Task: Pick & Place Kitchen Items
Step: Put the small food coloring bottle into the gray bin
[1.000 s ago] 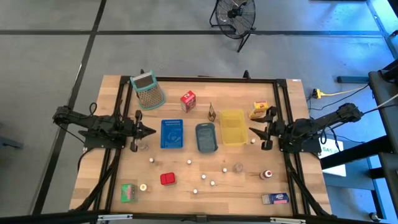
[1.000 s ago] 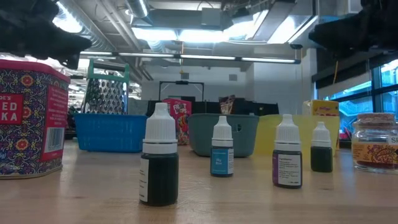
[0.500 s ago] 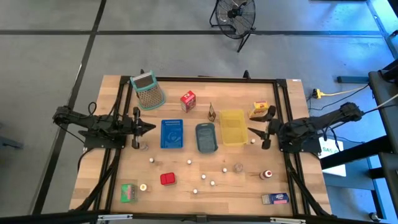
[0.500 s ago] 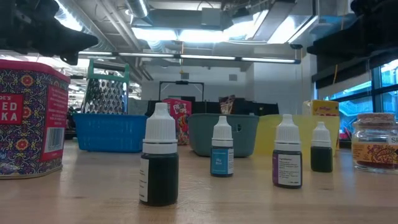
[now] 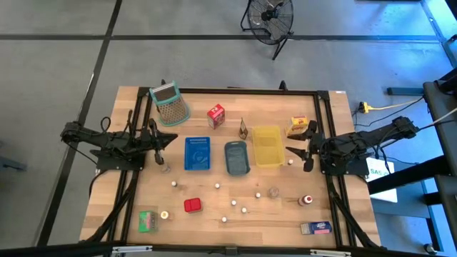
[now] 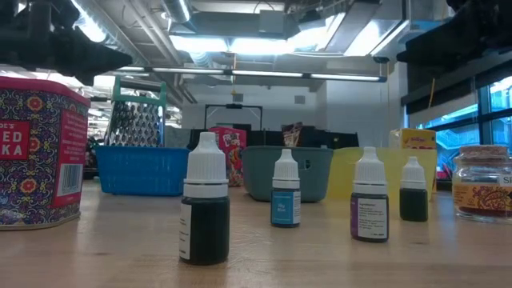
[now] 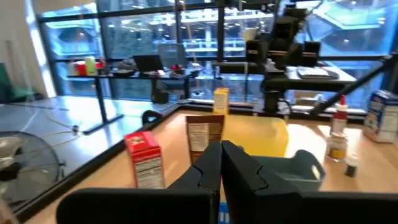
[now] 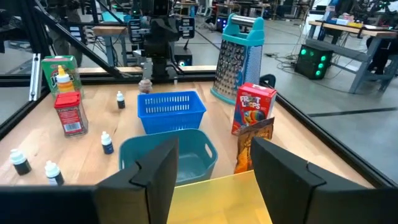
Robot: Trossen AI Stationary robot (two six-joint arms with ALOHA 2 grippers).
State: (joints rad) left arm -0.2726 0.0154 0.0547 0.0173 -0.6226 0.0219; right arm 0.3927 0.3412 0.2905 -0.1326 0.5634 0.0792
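Observation:
Kitchen items lie scattered on the wooden table: a red carton (image 5: 216, 116), a brown packet (image 5: 243, 129), a yellow carton (image 5: 298, 126), a red tin (image 5: 192, 205), a green carton (image 5: 148, 220), a blue carton (image 5: 315, 228), a small jar (image 5: 307, 200) and several white-capped little bottles (image 6: 204, 208). My left gripper (image 5: 173, 136) (image 7: 221, 167) hovers shut left of the blue tray (image 5: 198, 153), holding nothing. My right gripper (image 5: 291, 152) (image 8: 214, 174) hovers open just right of the yellow tray (image 5: 267, 145), nothing between its fingers.
A grey-blue tray (image 5: 236, 157) stands between the blue and yellow trays. A green-rimmed grater (image 5: 170, 104) stands at the far left. A black frame (image 5: 314, 93) runs along the table's edges. Bare wood lies between the trays and the near items.
My left gripper has swung its shut fingers toward the table's far edge, shifting a little. My right gripper has held its height and tipped its fingers up toward level, still open.

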